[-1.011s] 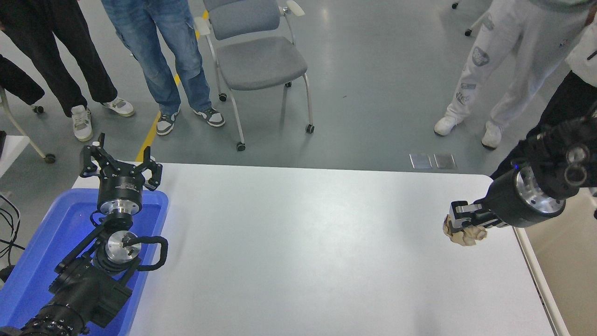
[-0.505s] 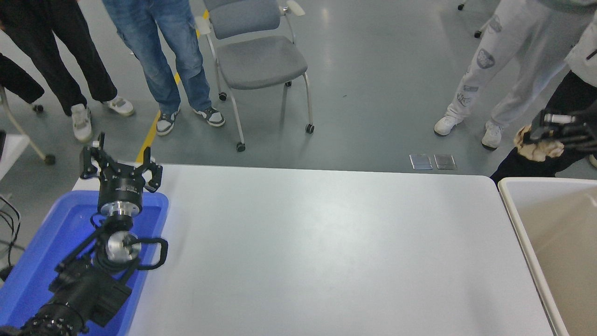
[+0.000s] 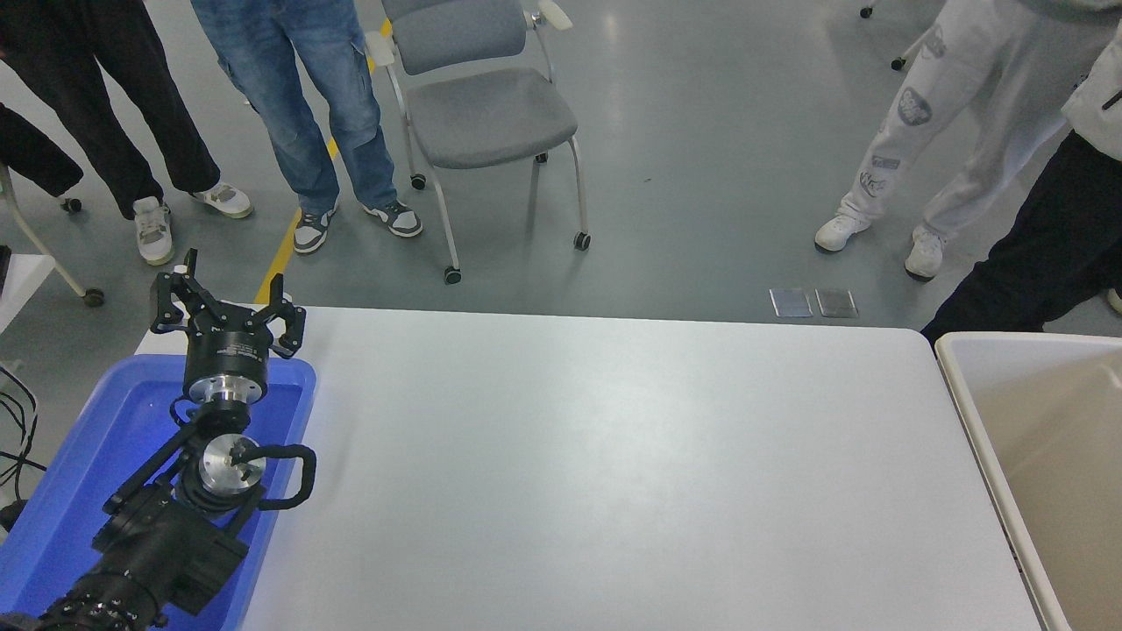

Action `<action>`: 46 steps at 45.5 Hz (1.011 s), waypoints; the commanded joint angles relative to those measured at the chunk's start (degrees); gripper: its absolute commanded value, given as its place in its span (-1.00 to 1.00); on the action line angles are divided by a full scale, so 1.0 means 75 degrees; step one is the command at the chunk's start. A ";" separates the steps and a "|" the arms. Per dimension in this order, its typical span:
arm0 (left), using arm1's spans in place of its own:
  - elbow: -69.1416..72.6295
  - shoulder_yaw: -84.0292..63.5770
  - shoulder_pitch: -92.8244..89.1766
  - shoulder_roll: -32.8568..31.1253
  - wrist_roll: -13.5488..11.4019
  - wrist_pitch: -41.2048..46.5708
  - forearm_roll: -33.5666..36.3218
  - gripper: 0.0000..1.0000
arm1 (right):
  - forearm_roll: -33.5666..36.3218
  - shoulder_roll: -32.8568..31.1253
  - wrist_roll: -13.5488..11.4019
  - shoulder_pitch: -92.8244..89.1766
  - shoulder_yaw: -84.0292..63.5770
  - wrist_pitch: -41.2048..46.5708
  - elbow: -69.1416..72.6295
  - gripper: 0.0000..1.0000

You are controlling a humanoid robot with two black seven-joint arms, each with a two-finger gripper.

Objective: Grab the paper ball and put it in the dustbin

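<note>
Left gripper [image 3: 226, 300] sits parked over the blue tray [image 3: 53, 491] at the table's [image 3: 614, 473] left end, fingers spread wide and holding nothing. Dustbin [image 3: 964, 386] stands against the table's right edge. Paper ball and right arm are out of view.

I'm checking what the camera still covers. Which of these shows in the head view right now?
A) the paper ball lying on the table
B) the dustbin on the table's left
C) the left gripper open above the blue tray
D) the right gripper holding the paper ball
C: the left gripper hangs open over the blue tray; no right gripper or paper ball shows.
</note>
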 commanded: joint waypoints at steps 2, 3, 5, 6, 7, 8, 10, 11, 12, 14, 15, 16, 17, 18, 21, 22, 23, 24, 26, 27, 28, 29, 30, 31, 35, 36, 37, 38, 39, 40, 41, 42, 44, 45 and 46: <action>0.0000 -0.0004 0.0000 -0.0001 0.0000 0.0000 0.0000 0.98 | 0.0881 0.1707 -0.0017 -0.3534 0.2960 -0.0086 -0.3765 -1.00; 0.0000 -0.0004 0.0000 -0.0001 0.0000 0.0000 0.0000 0.98 | 0.0858 0.1812 -0.0029 -0.3768 0.3253 0.0008 -0.4023 -1.00; 0.0000 -0.0004 0.0000 -0.0001 0.0000 0.0000 0.0000 0.98 | 0.0799 0.2035 -0.0064 -0.4132 0.3746 0.0161 -0.4364 -1.00; 0.0000 -0.0004 0.0000 -0.0001 0.0000 0.0000 0.0000 0.98 | 0.0799 0.2152 -0.0064 -0.4285 0.3922 0.0196 -0.4493 -1.00; 0.0000 -0.0004 0.0000 -0.0001 0.0000 0.0000 0.0000 0.98 | 0.0787 0.2246 -0.0064 -0.4414 0.4087 0.0196 -0.4575 -1.00; 0.0000 -0.0004 0.0000 -0.0001 0.0000 0.0000 0.0000 0.98 | 0.0787 0.2351 -0.0064 -0.4531 0.4239 0.0196 -0.4611 -1.00; 0.0000 0.0008 0.0000 -0.0001 0.0000 0.0000 0.0000 0.98 | 0.0787 0.2481 -0.0064 -0.4754 0.4462 0.0196 -0.4635 -1.00; 0.0000 0.0008 0.0000 -0.0001 0.0000 0.0000 0.0012 0.98 | 0.0799 0.2516 -0.0064 -0.4871 0.4521 0.0173 -0.4658 -1.00; 0.0000 0.0008 0.0000 -0.0001 0.0000 0.0000 0.0000 0.98 | 0.0822 0.2540 -0.0064 -0.4988 0.4580 0.0150 -0.4670 -1.00; 0.0000 -0.0004 0.0000 -0.0001 0.0000 0.0000 0.0000 0.98 | 0.0881 0.2598 -0.0076 -0.5199 0.4709 0.0149 -0.4670 -1.00; 0.0000 0.0008 0.0000 -0.0001 0.0000 0.0000 0.0000 0.98 | 0.0881 0.2645 -0.0076 -0.5305 0.4791 0.0149 -0.4670 -1.00; 0.0000 0.0008 0.0000 -0.0001 0.0000 0.0000 0.0000 0.98 | 0.0881 0.2703 -0.0064 -0.5398 0.4884 0.0149 -0.4670 -1.00; 0.0000 -0.0004 0.0000 -0.0001 0.0000 0.0000 0.0000 0.98 | 0.0881 0.2750 -0.0064 -0.5492 0.4990 0.0149 -0.4670 -1.00; 0.0000 0.0008 0.0000 -0.0001 0.0000 0.0000 0.0000 0.98 | 0.0881 0.2786 -0.0076 -0.5586 0.5083 0.0161 -0.4670 -1.00; 0.0000 -0.0004 0.0000 -0.0001 0.0000 0.0000 0.0000 0.98 | 0.0881 0.2821 -0.0076 -0.5949 0.5330 0.0196 -0.4670 -1.00; 0.0000 0.0008 0.0000 -0.0001 0.0000 0.0000 0.0000 0.98 | 0.0881 0.2844 -0.0088 -0.6055 0.5377 0.0208 -0.4670 -1.00; 0.0000 0.0008 0.0000 -0.0001 0.0000 0.0000 0.0000 0.98 | 0.0881 0.2891 -0.0088 -0.6172 0.5424 0.0220 -0.4670 -1.00; 0.0000 0.0008 0.0000 -0.0001 0.0000 0.0000 0.0000 0.98 | 0.0893 0.2938 -0.0088 -0.6254 0.5471 0.0220 -0.4670 -1.00; 0.0000 -0.0004 0.0000 -0.0001 0.0000 0.0000 0.0000 0.98 | 0.0904 0.3055 -0.0088 -0.6407 0.5564 0.0243 -0.4682 -1.00; 0.0000 -0.0004 0.0000 -0.0001 0.0000 0.0000 0.0000 0.98 | 0.0905 0.3102 -0.0099 -0.6477 0.5611 0.0232 -0.4670 -1.00; 0.0000 -0.0004 0.0000 -0.0001 0.0000 0.0000 0.0000 0.98 | 0.0905 0.3149 -0.0088 -0.6594 0.5693 0.0231 -0.4682 -1.00; 0.0000 0.0008 0.0000 -0.0001 0.0000 0.0000 0.0000 0.98 | 0.0916 0.3184 -0.0088 -0.6653 0.5729 0.0231 -0.4682 -1.00; 0.0000 -0.0004 0.0000 -0.0001 0.0000 0.0000 0.0000 0.98 | 0.0916 0.3208 -0.0088 -0.6711 0.5775 0.0231 -0.4682 -1.00; 0.0000 0.0008 0.0000 -0.0001 0.0000 0.0000 0.0000 0.98 | 0.0916 0.3231 -0.0088 -0.6758 0.5811 0.0231 -0.4682 -1.00; 0.0000 0.0008 0.0000 -0.0001 0.0000 0.0000 0.0000 0.98 | 0.0916 0.3337 -0.0088 -0.6922 0.5963 0.0220 -0.4682 -1.00; 0.0000 0.0008 0.0000 -0.0001 0.0000 0.0000 0.0000 0.98 | 0.0916 0.3360 -0.0088 -0.6946 0.5998 0.0220 -0.4682 -1.00; 0.0000 0.0008 0.0000 -0.0001 0.0000 0.0000 0.0000 0.98 | 0.0916 0.3384 -0.0088 -0.6969 0.6010 0.0208 -0.4682 -1.00; 0.0000 -0.0004 0.0000 -0.0001 0.0000 0.0000 0.0000 0.98 | 0.0916 0.3407 -0.0088 -0.6981 0.6045 0.0185 -0.4682 -1.00; 0.0000 0.0008 0.0000 -0.0001 0.0000 0.0000 0.0000 0.98 | 0.0916 0.3419 -0.0088 -0.7005 0.6057 0.0173 -0.4682 -1.00; 0.0000 -0.0004 0.0000 -0.0001 0.0000 0.0000 0.0000 0.98 | 0.0928 0.3431 -0.0088 -0.7016 0.6069 0.0161 -0.4682 -1.00; 0.0000 0.0008 0.0000 -0.0001 0.0000 0.0000 0.0000 0.98 | 0.0928 0.3442 -0.0088 -0.7017 0.6104 0.0138 -0.4682 -0.84; 0.0000 -0.0004 0.0000 -0.0001 0.0000 0.0000 0.0000 0.98 | 0.0928 0.3442 -0.0088 -0.7017 0.6127 0.0138 -0.4682 -0.61; 0.0000 -0.0004 0.0000 -0.0001 0.0000 0.0000 0.0000 0.98 | 0.0928 0.3454 -0.0076 -0.7028 0.6209 0.0114 -0.4693 -0.01; 0.0000 0.0008 0.0000 -0.0001 0.0000 0.0000 0.0000 0.98 | 0.0928 0.3466 -0.0076 -0.7040 0.6279 0.0114 -0.4693 0.27; 0.0000 0.0008 0.0000 -0.0001 0.0000 0.0000 0.0000 0.98 | 0.0928 0.3466 -0.0076 -0.7052 0.6338 0.0114 -0.4693 0.57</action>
